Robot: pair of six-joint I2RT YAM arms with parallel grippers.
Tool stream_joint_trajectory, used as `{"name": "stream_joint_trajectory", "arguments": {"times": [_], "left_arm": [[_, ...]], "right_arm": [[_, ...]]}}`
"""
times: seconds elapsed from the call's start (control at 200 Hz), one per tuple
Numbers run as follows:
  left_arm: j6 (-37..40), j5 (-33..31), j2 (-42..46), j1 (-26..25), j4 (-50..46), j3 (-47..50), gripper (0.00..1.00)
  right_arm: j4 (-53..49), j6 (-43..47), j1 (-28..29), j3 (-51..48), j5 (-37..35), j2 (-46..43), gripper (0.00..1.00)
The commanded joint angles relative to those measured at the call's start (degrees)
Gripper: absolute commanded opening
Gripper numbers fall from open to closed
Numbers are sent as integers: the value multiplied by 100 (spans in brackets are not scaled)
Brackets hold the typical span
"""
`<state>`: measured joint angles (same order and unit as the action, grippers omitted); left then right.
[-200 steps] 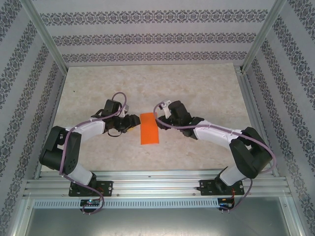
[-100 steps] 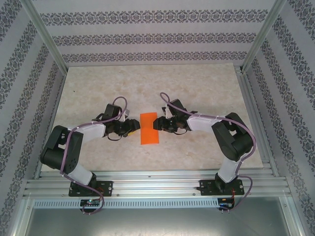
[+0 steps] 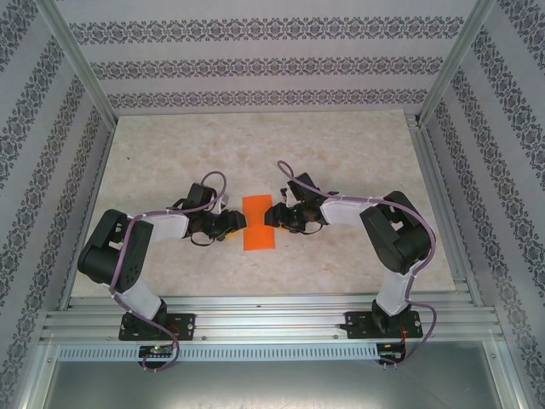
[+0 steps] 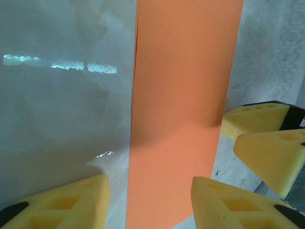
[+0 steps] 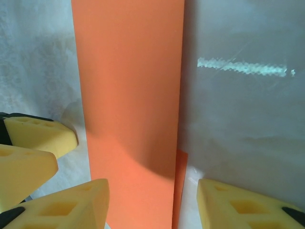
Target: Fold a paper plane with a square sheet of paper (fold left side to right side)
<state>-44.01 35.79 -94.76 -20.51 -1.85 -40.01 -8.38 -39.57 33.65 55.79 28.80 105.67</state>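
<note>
Top view: the folded orange paper [image 3: 260,223] lies flat on the table [image 3: 170,153], between the left gripper [image 3: 230,224] and the right gripper [image 3: 272,215], one at each long edge. Left wrist view: jaws spread, yellow fingers [image 4: 62,202] straddling the paper's end. Right wrist view: jaws likewise spread, the paper flat between them.

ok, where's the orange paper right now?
Top external view: the orange paper lies flat on the table, roughly mid-table, a narrow folded strip between the left gripper and the right gripper.
</note>
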Motion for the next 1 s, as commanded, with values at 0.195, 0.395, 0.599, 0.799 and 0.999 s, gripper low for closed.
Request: {"name": "stream_joint_trajectory", "arguments": {"times": [0.195,0.395,0.599,0.799,0.999], "left_arm": [[-33,77,-191,-111,294,53,48],[-29,69,-235,-134,317,68,48],[-21,43,-207,-135,300,76,49],[15,0,-8,-106,263,78,52],[8,169,1045,421,309,228,70]], "right_arm": [[351,-276,158,182,396,250,49],[829,-528,159,77,511,201,45],[1015,-514,60,-101,420,29,32],[1125,-439,-37,-235,449,-121,5],[1676,-111,-370,-696,827,-669,0]]}}
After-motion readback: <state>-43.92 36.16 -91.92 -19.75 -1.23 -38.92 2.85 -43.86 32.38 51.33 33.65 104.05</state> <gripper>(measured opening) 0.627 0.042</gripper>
